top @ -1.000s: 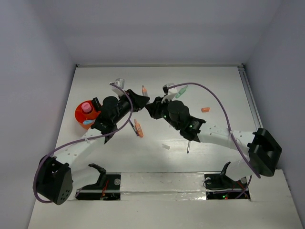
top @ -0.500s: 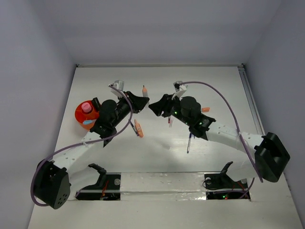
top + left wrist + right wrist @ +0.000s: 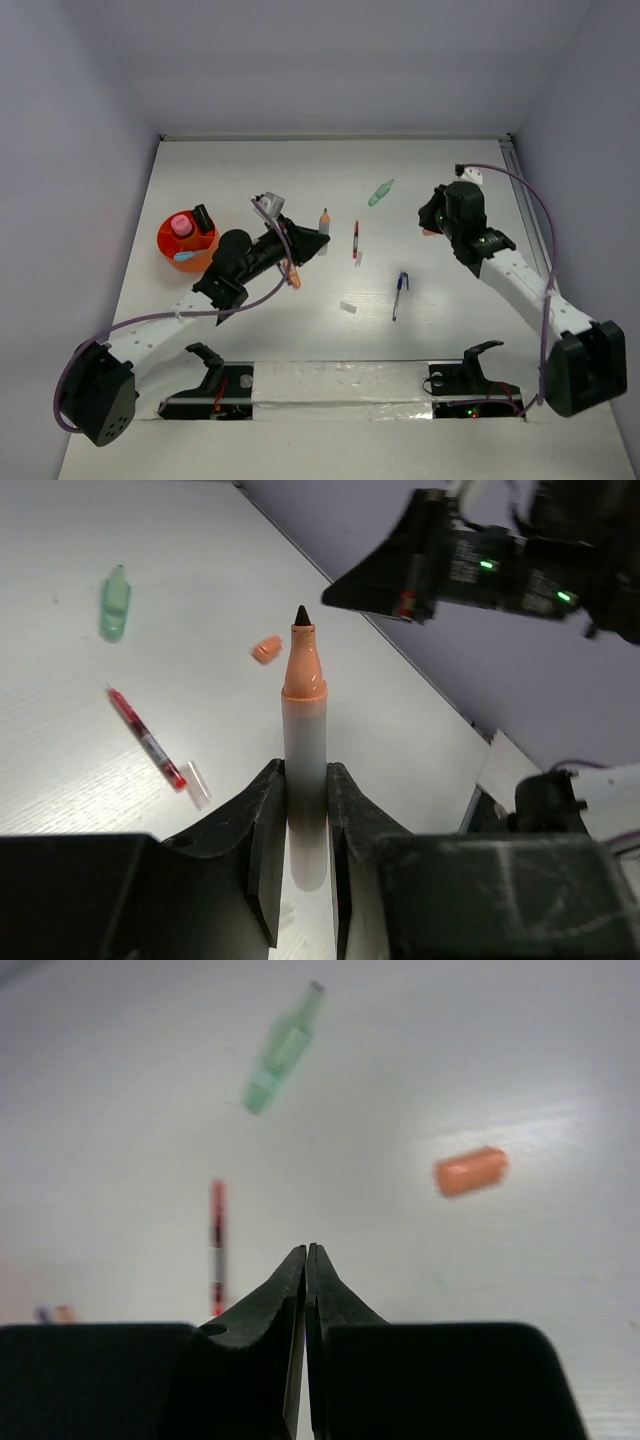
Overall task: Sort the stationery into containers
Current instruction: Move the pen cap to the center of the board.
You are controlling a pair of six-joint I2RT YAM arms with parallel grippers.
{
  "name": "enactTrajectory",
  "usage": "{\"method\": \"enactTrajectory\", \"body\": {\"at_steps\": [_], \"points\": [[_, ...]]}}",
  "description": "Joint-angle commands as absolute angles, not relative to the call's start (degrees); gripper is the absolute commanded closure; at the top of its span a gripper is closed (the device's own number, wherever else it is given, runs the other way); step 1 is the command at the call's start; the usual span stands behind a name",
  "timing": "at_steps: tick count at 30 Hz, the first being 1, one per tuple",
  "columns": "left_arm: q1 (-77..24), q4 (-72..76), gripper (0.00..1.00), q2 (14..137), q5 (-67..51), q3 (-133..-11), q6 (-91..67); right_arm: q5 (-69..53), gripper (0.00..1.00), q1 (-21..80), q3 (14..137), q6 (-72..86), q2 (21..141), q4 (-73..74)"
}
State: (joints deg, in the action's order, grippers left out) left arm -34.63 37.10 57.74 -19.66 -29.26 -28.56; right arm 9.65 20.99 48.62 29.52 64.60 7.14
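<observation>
Over on the left half of the table [image 3: 220,160], the left jaws are clamped around a pale-bodied marker [image 3: 303,695] with an orange neck and a bare black tip. The barrel is squeezed right between both fingers, and the tip sticks out past them toward the far side. Back along that arm, near the left edge, sits the orange-red pot [image 3: 168,243]. It's got a pink-capped tube [image 3: 181,224] standing in it, plus a pale blue cap [image 3: 185,256] and something black I can't make out. Another orange marker [image 3: 292,274] lies half under the left arm. Mid-table there's a red pen [image 3: 355,240], then a blue pen [image 3: 399,295] a bit closer to the arm bases, a small white bit [image 3: 347,307] just left of that, and a green bottle-shaped marker further back. The right jaws are pinched fully together with nothing in them, over on the right side near a little orange cap [image 3: 470,1171]. From the wrist view the cap lies ahead and off to one side, clearly apart from the tips.
</observation>
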Motion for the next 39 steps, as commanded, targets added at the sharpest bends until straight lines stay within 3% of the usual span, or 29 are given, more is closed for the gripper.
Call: {"method": "enactTrajectory", "body": {"at_steps": [1,4,5,13,39], "points": [[-36.12,43.59,1.00,55.90,-24.25,-27.16,-24.52,9.76,0.91,13.90,50.27,26.63,70.47,17.84],[-36.65,43.94,1.00,55.81,-24.43,-26.46,-24.26,5.98,0.77,9.76,52.55,25.05,76.36,20.03],[-36.65,44.29,1.00,55.90,-24.52,-26.11,-24.26,6.67,0.68,9.23,52.82,24.87,78.90,20.39],[-38.31,43.86,1.00,55.99,-23.03,-25.75,-23.82,3.96,0.40,8.17,52.82,25.31,86.30,16.70],[-38.32,40.78,1.00,57.04,-20.13,-26.54,-21.88,-6.76,0.45,5.45,63.28,34.27,104.76,3.87]]}}
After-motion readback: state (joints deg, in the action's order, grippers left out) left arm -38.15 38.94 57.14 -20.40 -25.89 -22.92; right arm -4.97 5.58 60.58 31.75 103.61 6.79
